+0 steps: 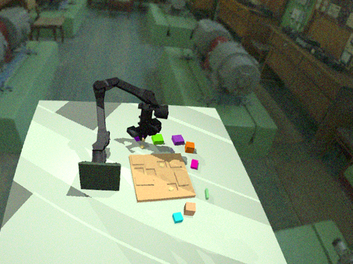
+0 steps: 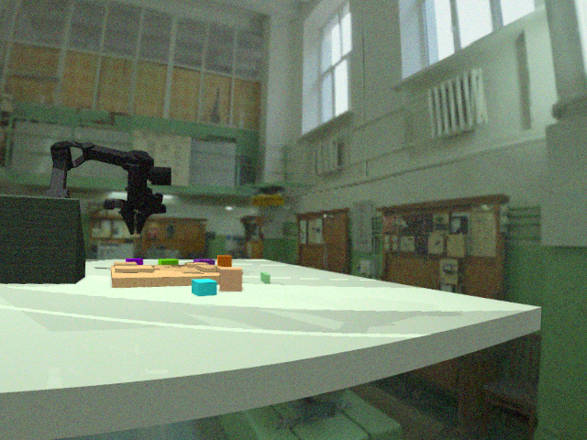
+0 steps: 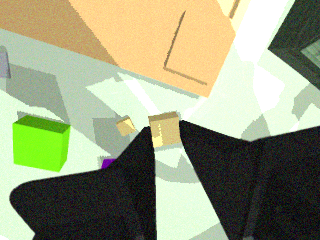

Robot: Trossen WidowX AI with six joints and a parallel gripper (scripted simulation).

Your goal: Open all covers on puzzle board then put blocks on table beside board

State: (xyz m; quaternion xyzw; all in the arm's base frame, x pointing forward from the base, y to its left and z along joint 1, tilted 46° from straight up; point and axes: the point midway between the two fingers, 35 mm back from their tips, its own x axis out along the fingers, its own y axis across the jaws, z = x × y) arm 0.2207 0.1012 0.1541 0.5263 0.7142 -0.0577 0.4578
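Observation:
My gripper (image 1: 143, 138) (image 2: 135, 232) (image 3: 165, 128) is shut on a small tan block (image 3: 166, 136), held above the table behind the board. Another small tan block (image 1: 141, 146) (image 3: 125, 125) lies on the table below. The wooden puzzle board (image 1: 148, 194) (image 2: 142, 280) (image 3: 150, 30) shows several open recesses. Two small pale yellow pieces, one (image 1: 162, 164) near its back and one (image 1: 171, 188) near its front, show on it; whether they are blocks or knobs is unclear. A green block (image 1: 157, 139) (image 2: 168, 261) (image 3: 40, 145) and two purple blocks (image 1: 178, 139) (image 1: 136, 138) rest behind the board.
Right of the board are an orange block (image 1: 189, 147) (image 2: 224, 260), a magenta block (image 1: 194, 164) and a light green piece (image 1: 206, 193) (image 2: 264, 277). A peach cube (image 1: 190, 208) (image 2: 230, 279) and cyan block (image 1: 177, 217) (image 2: 204, 287) lie in front. A dark panel (image 1: 98, 176) stands left.

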